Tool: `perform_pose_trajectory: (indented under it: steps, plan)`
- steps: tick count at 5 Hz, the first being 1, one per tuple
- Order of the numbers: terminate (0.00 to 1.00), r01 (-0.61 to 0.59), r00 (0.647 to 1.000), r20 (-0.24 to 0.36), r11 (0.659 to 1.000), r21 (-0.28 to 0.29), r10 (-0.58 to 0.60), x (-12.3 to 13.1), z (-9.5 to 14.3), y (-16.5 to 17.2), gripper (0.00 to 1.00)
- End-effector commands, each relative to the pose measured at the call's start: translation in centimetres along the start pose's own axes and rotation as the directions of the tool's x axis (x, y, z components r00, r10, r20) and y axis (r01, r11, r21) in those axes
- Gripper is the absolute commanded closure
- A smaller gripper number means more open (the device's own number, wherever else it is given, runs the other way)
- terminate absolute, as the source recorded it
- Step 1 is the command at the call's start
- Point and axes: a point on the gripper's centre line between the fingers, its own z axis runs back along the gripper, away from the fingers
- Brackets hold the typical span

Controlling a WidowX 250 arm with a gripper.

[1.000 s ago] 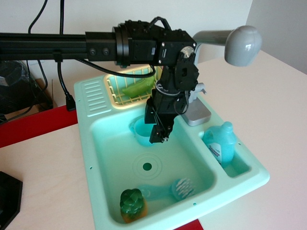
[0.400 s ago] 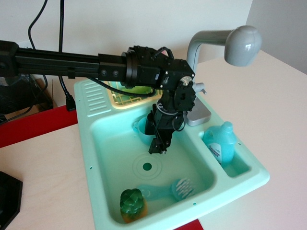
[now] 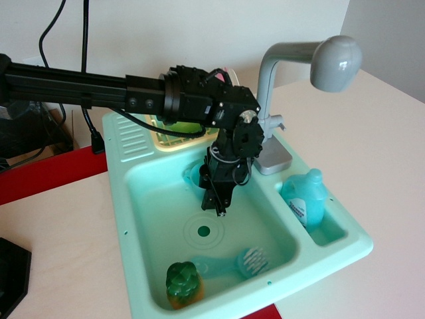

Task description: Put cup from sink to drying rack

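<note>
The teal-blue cup stands in the back of the mint-green sink; only a bit of its rim and left side shows, because the black gripper hangs in front of it. The gripper points down into the basin with its fingertips just above the floor, near the round drain. Its jaws look slightly apart with nothing between them. The pale yellow drying rack sits behind the basin, partly hidden by the arm, with a green object lying in it.
A big grey faucet rises at the back right. A blue soap bottle stands in the right side compartment. A teal dish brush and a green-and-orange toy lie at the basin's front. The ribbed drainboard is at the back left.
The gripper has moved down and a little left into the basin, from beside the cup's rim to in front of it, now covering most of the cup. The cup has moved slightly to the right.
</note>
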Motion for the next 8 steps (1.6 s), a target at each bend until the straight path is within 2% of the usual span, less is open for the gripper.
perform_pose_trajectory:
  steps: [1,2,4,5,7,8]
  plan:
    - [0.00,0.001,0.997,0.077,1.000,0.000,-0.001,-0.8,3.1,0.5,1.00]
    - [0.00,0.001,0.994,0.107,1.000,-0.009,0.000,-1.1,5.1,1.0,1.00]
    - [0.00,-0.001,0.967,0.255,1.000,-0.002,0.001,-0.9,13.6,2.6,1.00]
    - [0.00,-0.057,0.965,0.256,0.998,-0.020,0.060,-1.7,14.4,5.3,1.00]
    - [0.00,-0.165,0.969,0.183,0.986,-0.025,0.167,-2.6,10.8,11.5,1.00]
    - [0.00,-0.176,0.971,0.161,0.984,-0.027,0.178,-2.3,9.5,12.8,1.00]
